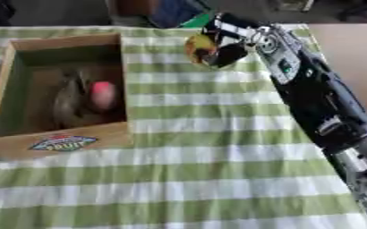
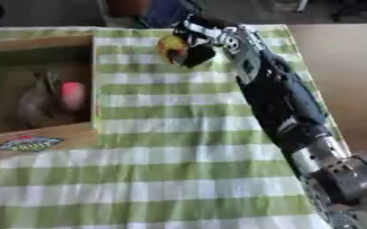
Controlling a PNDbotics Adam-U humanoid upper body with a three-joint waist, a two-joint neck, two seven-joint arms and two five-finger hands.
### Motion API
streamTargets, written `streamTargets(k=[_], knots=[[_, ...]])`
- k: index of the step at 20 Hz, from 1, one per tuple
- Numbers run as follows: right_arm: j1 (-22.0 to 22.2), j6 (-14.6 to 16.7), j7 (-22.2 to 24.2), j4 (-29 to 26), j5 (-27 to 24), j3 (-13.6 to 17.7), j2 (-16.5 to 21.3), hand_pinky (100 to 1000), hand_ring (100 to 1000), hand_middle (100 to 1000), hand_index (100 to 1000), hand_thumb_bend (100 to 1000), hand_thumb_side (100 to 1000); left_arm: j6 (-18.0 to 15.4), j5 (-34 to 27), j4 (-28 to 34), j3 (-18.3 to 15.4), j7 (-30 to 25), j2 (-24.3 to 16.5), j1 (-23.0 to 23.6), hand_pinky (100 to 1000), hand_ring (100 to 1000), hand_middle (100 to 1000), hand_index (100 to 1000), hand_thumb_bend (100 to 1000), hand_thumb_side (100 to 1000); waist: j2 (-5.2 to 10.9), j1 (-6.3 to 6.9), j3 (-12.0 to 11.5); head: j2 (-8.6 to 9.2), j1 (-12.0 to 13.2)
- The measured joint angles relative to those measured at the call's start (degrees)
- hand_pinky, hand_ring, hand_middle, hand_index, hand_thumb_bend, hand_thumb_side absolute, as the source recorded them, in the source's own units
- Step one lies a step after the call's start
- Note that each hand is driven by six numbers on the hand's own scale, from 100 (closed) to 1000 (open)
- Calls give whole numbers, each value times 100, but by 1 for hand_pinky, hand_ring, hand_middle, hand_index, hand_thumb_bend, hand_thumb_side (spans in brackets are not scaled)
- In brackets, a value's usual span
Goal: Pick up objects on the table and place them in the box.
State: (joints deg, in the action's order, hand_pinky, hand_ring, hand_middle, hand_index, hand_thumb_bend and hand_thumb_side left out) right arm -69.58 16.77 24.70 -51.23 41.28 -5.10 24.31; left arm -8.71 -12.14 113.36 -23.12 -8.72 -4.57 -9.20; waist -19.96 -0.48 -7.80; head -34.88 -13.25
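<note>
My right hand (image 1: pixel 227 50) reaches far across the green-and-white checked cloth, its fingers curled round a small yellow rounded object (image 1: pixel 199 46) with a red patch, held above the cloth to the right of the box. The open wooden box (image 1: pixel 70 139) stands at the left with a fruit label on its front wall. Inside lie a pink rounded object (image 1: pixel 102 95) and a dark brownish object (image 1: pixel 69 100) side by side. My left hand shows in neither view.
The checked cloth (image 1: pixel 202 179) covers the table from the box towards the right edge. Bare brown tabletop (image 2: pixel 343 76) lies beyond the cloth on the right. Dark and blue shapes (image 1: pixel 171 11) stand past the far edge.
</note>
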Motion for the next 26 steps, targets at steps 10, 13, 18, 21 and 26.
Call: streamTargets(k=[10, 13, 18, 21, 26], knots=[[-332, -136, 82, -458, -370, -196, -482, 639, 609, 295, 547, 100, 416, 24, -58, 0, 6, 24, -49, 0, 629, 745, 692, 743, 100, 976, 130, -41, -72, -94, -152], [-371, -168, 109, -528, -418, -254, -715, 639, 606, 295, 548, 100, 420, 32, -82, 0, 25, 31, -49, -21, 629, 745, 692, 743, 100, 977, 142, -52, -112, -94, -189], [-419, -191, 106, -632, -437, -326, -1057, 639, 603, 291, 546, 100, 421, 53, -100, 0, 37, 33, -50, -40, 629, 744, 692, 743, 100, 977, 165, -94, -201, -94, -271], [-435, -203, 83, -646, -430, -377, -1225, 639, 602, 290, 545, 100, 417, 61, -103, 0, 39, 26, -50, -42, 629, 744, 692, 743, 100, 978, 165, -110, -261, -93, -320], [-435, -205, 13, -624, -317, -411, -1510, 638, 601, 291, 546, 100, 417, 80, -124, 0, 70, 7, -50, -87, 629, 744, 691, 742, 100, 981, 164, -148, -375, -84, -404]])
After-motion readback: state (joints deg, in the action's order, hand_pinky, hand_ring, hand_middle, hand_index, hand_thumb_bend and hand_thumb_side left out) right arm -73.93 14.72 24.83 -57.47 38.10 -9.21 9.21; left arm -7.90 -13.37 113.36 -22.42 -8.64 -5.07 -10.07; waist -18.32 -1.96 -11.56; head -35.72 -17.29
